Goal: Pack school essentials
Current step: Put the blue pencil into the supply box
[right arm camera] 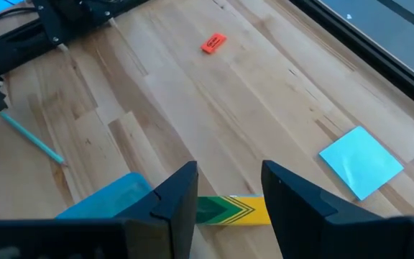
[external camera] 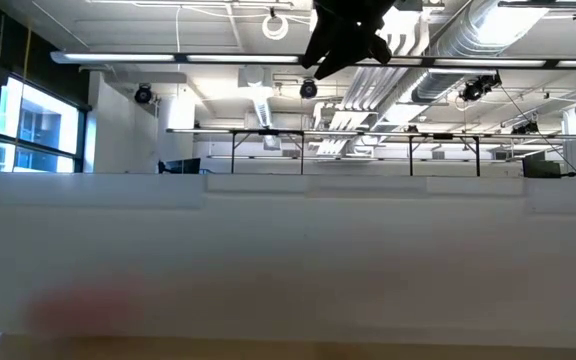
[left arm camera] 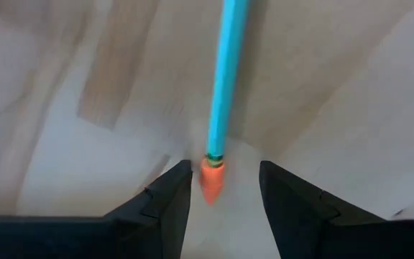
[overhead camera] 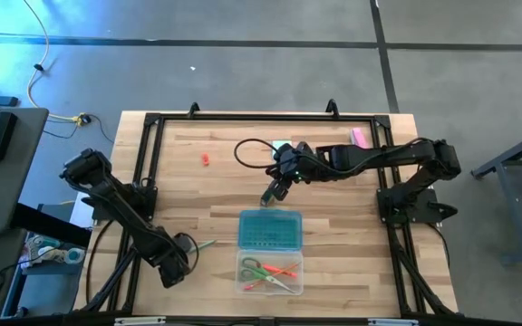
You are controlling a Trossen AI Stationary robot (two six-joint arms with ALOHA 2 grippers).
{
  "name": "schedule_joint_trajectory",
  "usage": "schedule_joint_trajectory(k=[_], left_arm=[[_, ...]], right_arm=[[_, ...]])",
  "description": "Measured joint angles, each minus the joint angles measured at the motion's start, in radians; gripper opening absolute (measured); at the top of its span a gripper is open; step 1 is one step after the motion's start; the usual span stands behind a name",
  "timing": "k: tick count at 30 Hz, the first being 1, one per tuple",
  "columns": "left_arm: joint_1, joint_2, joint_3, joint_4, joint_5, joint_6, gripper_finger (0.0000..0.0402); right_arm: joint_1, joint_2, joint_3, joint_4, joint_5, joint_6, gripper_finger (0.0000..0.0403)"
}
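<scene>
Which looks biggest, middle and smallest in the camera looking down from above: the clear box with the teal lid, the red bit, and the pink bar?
1. Clear box with the teal lid, by far.
2. Pink bar.
3. Red bit, just a speck.

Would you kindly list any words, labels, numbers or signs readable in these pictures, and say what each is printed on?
No text can be read.
Small red eraser on the wooden table: dark markings on its face, too small to read.
Yellow-and-green marker-like piece between the right gripper fingers: a chevron pattern only, no letters.
</scene>
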Motion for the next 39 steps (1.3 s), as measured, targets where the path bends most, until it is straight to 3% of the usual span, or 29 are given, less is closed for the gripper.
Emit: schedule_joint_trajectory(k=[9,23,33,39], left_arm=[[0.002,0.052,0.006,0.001,0.034,0.034,0.0145],[0.002,0.054,0.005,0.022,0.022,0.07,0.0017],[0.043,-0.041,-0.002,-0.008,-0.06,0.141,0.0028],[0.139,-0.16,0.001,0.009,-0.149,0.232,0.0026]], right_arm=[[0.0,0.0,0.0,-0.003,0.0,0.0,0.0144],[0.0,0.0,0.0,-0.003,0.0,-0.005,0.0144],[0.0,0.001,0.004,-0.012,0.0,-0.004,0.0144],[0.0,0.002,0.11,-0.151,0.072,-0.004,0.0144]])
